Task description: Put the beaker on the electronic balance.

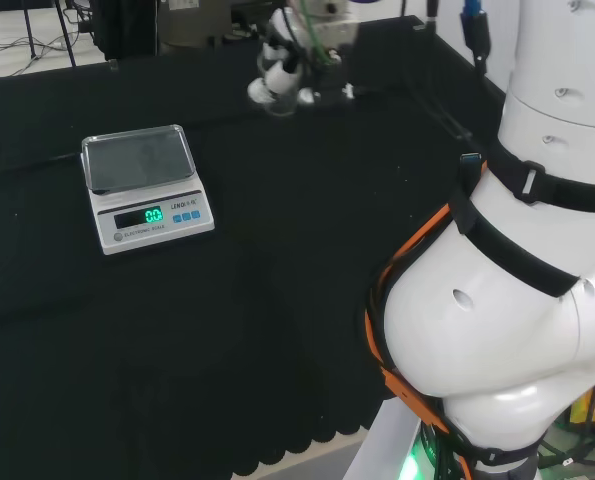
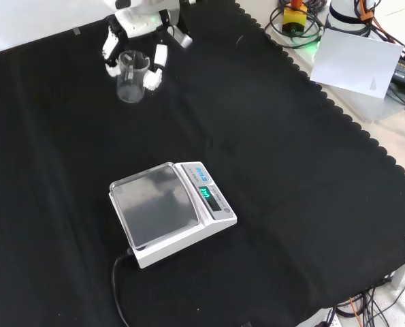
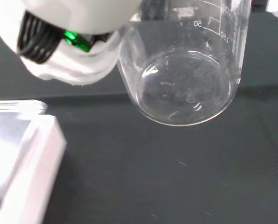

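nearest us in the front view we see the white electronic balance with its steel pan [image 2: 163,208] bare, standing on the black-clothed bench [image 2: 290,177]. well beyond it, near the cloth's far edge, our black and white hand [image 2: 137,30] has its fingers [image 2: 154,71] curled round the clear glass beaker [image 2: 131,76], held upright and well apart from the balance.
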Controlling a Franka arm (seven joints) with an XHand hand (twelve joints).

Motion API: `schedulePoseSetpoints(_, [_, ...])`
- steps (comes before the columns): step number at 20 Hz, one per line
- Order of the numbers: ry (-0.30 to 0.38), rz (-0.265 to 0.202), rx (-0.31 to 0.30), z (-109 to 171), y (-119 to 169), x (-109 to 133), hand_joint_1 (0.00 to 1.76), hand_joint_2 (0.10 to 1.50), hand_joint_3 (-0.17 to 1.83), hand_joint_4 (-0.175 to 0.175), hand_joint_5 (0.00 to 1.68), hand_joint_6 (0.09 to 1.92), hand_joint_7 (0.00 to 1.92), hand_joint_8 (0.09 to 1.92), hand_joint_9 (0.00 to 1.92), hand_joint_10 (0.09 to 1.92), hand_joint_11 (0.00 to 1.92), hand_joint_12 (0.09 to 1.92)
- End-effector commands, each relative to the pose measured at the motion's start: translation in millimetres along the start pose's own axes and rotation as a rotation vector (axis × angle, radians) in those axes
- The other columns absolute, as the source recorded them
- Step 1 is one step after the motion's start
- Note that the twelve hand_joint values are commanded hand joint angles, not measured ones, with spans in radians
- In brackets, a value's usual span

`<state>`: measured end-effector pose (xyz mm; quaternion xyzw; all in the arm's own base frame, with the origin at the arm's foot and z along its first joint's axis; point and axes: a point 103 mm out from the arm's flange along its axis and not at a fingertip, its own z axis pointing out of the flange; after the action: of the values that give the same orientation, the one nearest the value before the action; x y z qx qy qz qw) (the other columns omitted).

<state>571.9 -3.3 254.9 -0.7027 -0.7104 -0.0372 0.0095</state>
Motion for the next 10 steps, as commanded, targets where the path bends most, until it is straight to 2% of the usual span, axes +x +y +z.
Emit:
schedulePoseSetpoints(1, [0.009, -0.197, 0.035, -1, 31, 157, 1.28, 0.79, 0.60, -0.175, 1.03, 1.04, 1.06, 1.06, 1.45, 0.87, 1.50, 0.73])
schedulePoseSetpoints(5, [0.006, -0.256, 0.075, 23, 39, 207, 1.28, 0.78, 0.61, -0.175, 1.03, 1.04, 1.06, 1.06, 1.45, 0.86, 1.49, 0.73])
schedulePoseSetpoints(10, [-0.001, -0.282, 0.125, 54, 44, 238, 1.28, 0.78, 0.61, -0.175, 1.03, 1.04, 1.07, 1.06, 1.45, 0.86, 1.49, 0.73])
